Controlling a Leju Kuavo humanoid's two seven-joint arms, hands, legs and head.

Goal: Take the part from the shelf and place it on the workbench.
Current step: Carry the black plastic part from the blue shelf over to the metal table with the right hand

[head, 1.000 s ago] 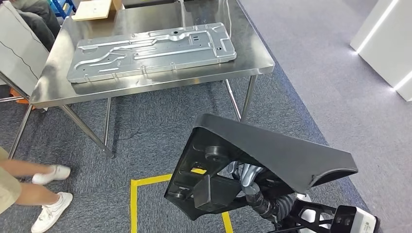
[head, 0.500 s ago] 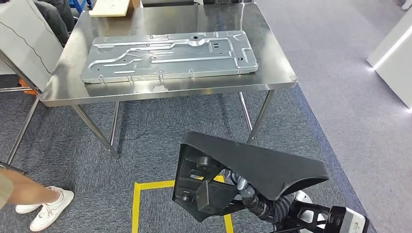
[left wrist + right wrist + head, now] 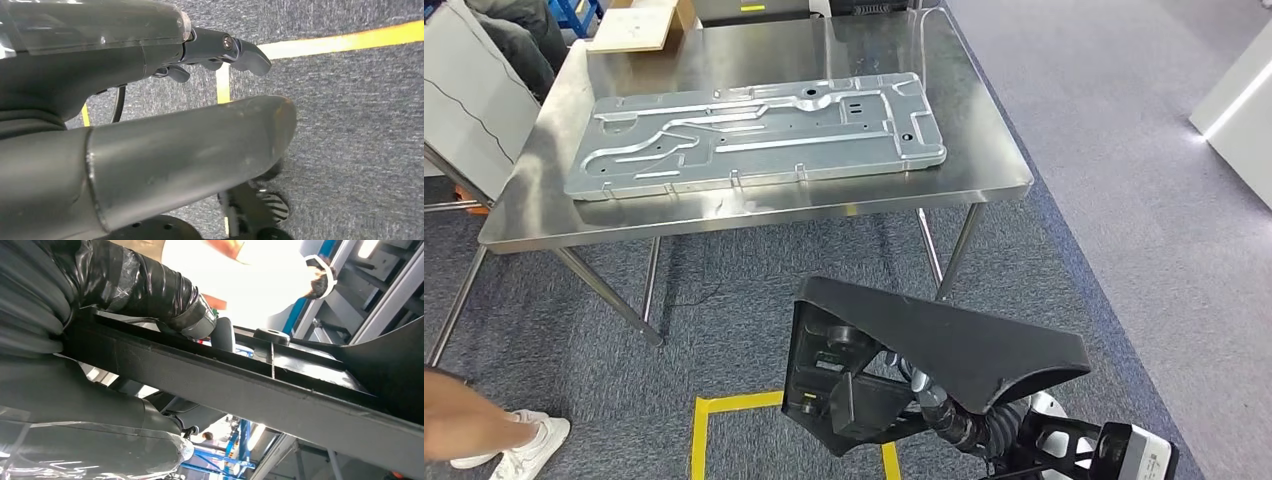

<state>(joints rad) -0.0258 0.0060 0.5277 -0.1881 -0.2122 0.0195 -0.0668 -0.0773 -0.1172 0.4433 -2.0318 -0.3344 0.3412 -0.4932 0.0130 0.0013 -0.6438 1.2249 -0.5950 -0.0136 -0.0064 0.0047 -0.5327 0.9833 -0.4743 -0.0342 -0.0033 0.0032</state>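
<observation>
My right hand [image 3: 932, 388] holds a large black moulded plastic part [image 3: 944, 345] from below, low in the head view over the carpet. In the right wrist view its dark fingers [image 3: 150, 285] wrap over a rib of the part [image 3: 260, 390]. The stainless steel workbench [image 3: 989, 160] stands ahead, a short way beyond the part. My left hand [image 3: 150, 130] hangs above the carpet with nothing in it, its fingers [image 3: 227, 47] stretched out apart from the thumb.
A big pressed metal panel [image 3: 754, 130] lies on the workbench, with a cardboard box [image 3: 639, 22] at its far left corner. Yellow floor tape [image 3: 729, 403] marks a square below the part. A person's shoe [image 3: 524, 445] is at the lower left. A white unit [image 3: 1239, 85] stands far right.
The whole view has shifted as the camera moved; the workbench now sits more centred ahead. The person's legs at the lower left have moved further out of the picture. My right hand still holds the part.
</observation>
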